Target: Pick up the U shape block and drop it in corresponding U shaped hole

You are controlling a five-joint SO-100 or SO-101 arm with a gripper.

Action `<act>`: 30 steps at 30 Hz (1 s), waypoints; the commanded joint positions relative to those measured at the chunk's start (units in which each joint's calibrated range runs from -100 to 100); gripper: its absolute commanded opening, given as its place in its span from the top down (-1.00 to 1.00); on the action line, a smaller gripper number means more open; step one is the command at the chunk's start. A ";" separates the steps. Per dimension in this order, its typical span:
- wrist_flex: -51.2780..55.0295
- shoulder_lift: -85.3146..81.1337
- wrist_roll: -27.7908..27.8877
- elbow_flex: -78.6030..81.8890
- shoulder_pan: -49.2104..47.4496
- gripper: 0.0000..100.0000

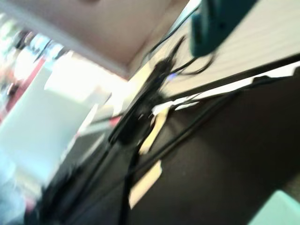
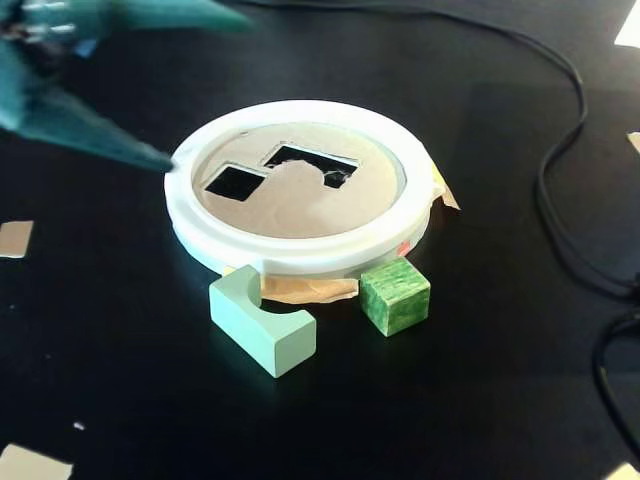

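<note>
The pale green U shape block (image 2: 262, 320) lies on the black table just in front of the white ring (image 2: 300, 255), its notch facing right. The ring holds a cardboard lid with a square hole (image 2: 235, 182) and a U shaped hole (image 2: 310, 165). My teal gripper (image 2: 205, 90) is blurred at the upper left of the fixed view, above the ring's left rim, with its jaws spread wide and nothing between them. The wrist view is motion-blurred; a teal finger (image 1: 215, 23) shows at its top right. A pale green corner (image 1: 279, 211) at its bottom right may be the block.
A dark green cube (image 2: 395, 295) sits right of the U block against the ring. Black cables (image 2: 560, 190) run along the right side of the table. Bits of tape (image 2: 15, 238) lie at the left edge. The wrist view shows cables (image 1: 154, 93) and a bright room beyond.
</note>
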 commanded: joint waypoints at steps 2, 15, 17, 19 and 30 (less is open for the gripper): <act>-1.27 18.41 6.20 -10.71 0.58 -1.00; 11.27 43.85 7.67 -27.65 1.33 -0.90; 14.68 47.25 7.67 -32.56 1.33 -0.72; 16.49 49.05 7.67 -34.75 1.33 -0.66; 16.29 61.94 7.67 -39.21 1.33 -0.65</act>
